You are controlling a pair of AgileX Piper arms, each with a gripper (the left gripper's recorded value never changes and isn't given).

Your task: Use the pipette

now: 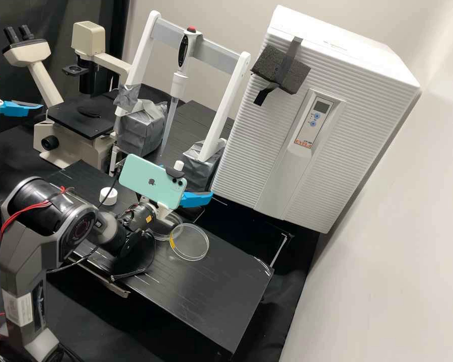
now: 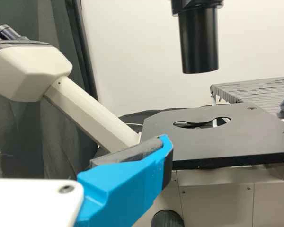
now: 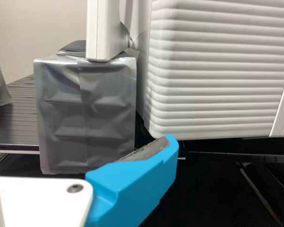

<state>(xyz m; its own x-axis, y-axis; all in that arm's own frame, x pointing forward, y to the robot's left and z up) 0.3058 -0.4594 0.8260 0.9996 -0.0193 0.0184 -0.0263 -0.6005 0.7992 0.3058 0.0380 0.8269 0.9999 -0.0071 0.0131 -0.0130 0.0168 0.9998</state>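
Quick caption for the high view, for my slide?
Pipette hangs on its white rack; right gripper sits near the petri dish, left gripper by the microscope.

We can read no words or numbers here; a small orange label (image 1: 303, 143) at the foot of the control panel (image 1: 314, 120) on the white cabinet (image 1: 367, 90) is too small to make out; a pale sticker (image 1: 15, 307) on an arm's base (image 1: 22, 281) carries fine print, equally illegible.
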